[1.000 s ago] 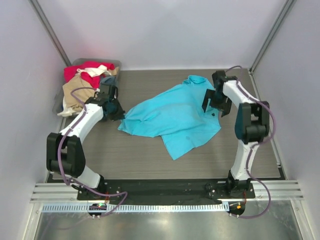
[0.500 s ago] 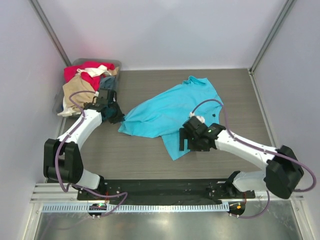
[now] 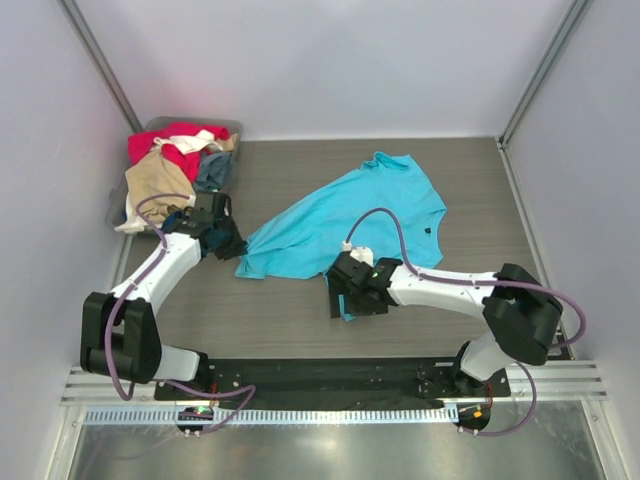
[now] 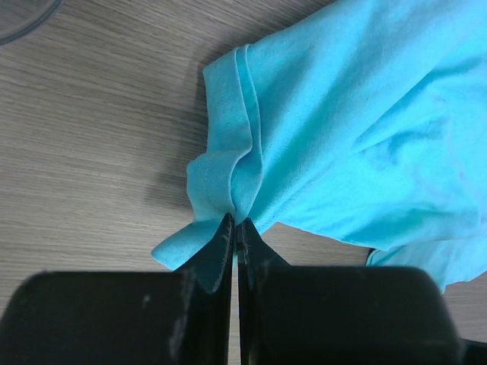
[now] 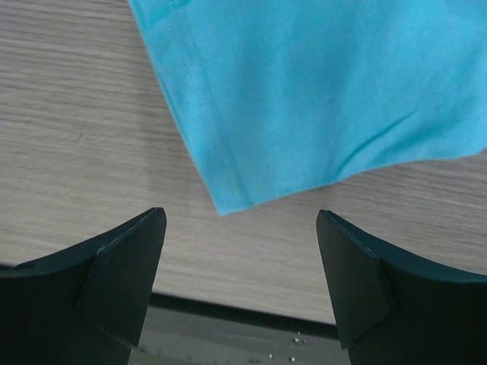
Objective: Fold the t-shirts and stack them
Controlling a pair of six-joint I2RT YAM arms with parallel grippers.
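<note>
Wood-grain table (image 3: pixel 290 322); edge of turquoise t-shirt (image 3: pixel 350 215) pinched in left fingers (image 4: pixel 217 255), right fingers (image 5: pixel 125 266) wide above its corner.

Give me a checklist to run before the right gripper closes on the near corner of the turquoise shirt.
1. Left gripper pinching the turquoise t-shirt at a hem: ok, jaws shut on the cloth.
2. Right gripper open: ok, jaws wide apart.
3. Near corner of the shirt lined up between its jaws: ok in the right wrist view, slightly ahead of the tips.
4. Right gripper low enough to catch cloth off the table: cannot tell.
5. Shirt spread flat: not ok, it lies rumpled and partly doubled over.
6. Other t-shirts out of the way: ok, piled in the bin at the far left.
</note>
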